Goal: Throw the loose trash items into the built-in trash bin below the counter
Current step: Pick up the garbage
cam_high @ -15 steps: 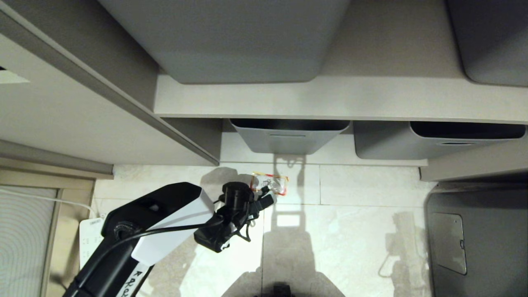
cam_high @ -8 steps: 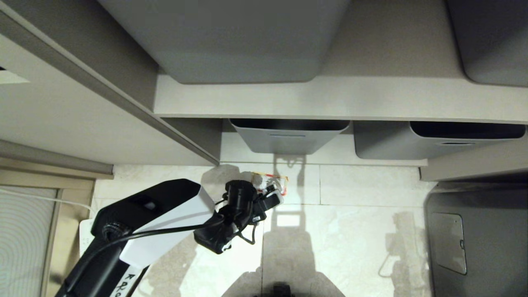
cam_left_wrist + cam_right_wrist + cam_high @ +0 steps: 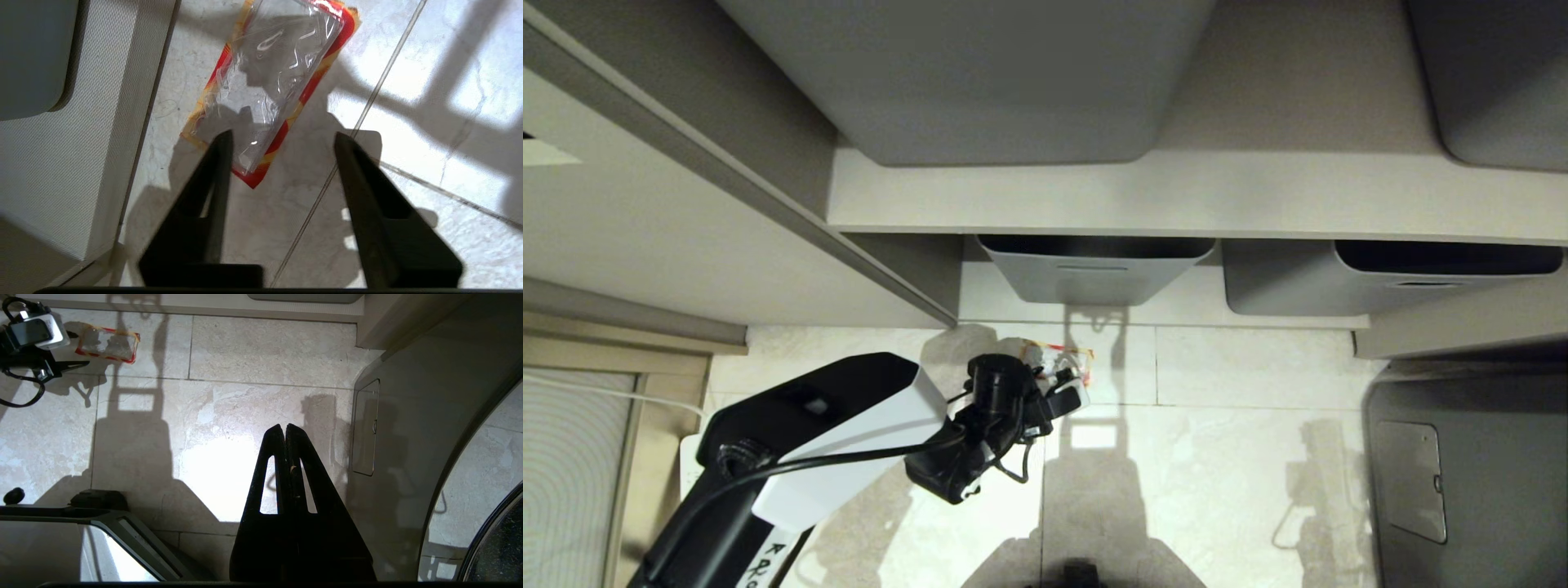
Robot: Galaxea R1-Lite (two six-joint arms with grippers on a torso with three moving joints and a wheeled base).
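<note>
Pale marble-look floor tiles [image 3: 1225,457] under beige shelving, with grey plastic tubs [image 3: 1094,273] tucked on the lowest shelf; no counter top or bin flap visible from here

Lying flat on the floor, just in front of the shelf base: a clear red-and-yellow-edged wrapper [image 3: 269,85], seen too in the right wrist view [image 3: 107,344] and half hidden behind the arm from the head [image 3: 1072,359]

Hanging just over its near end, pointing down: left gripper [image 3: 282,141], [image 3: 1068,394], fingers [image 3: 218,163] spread apart with nothing between them. One finger overlapping the wrapper's near corner in the wrist view, the other out over bare tile beside a grout line; contact with the floor not possible to tell

Key relation: wrapper's long axis running away from the gripper and slanting, so most of the film lying ahead of the fingertips and off to one side of the gap rather than centred in it. Probably needing a small shift toward the wrapper before closing, else only a corner pinched; thin film flat on tile likely to slip

Right gripper [image 3: 284,430] parked well away over bare tile, fingers pressed together and empty; left arm plainly the nearer one
</note>
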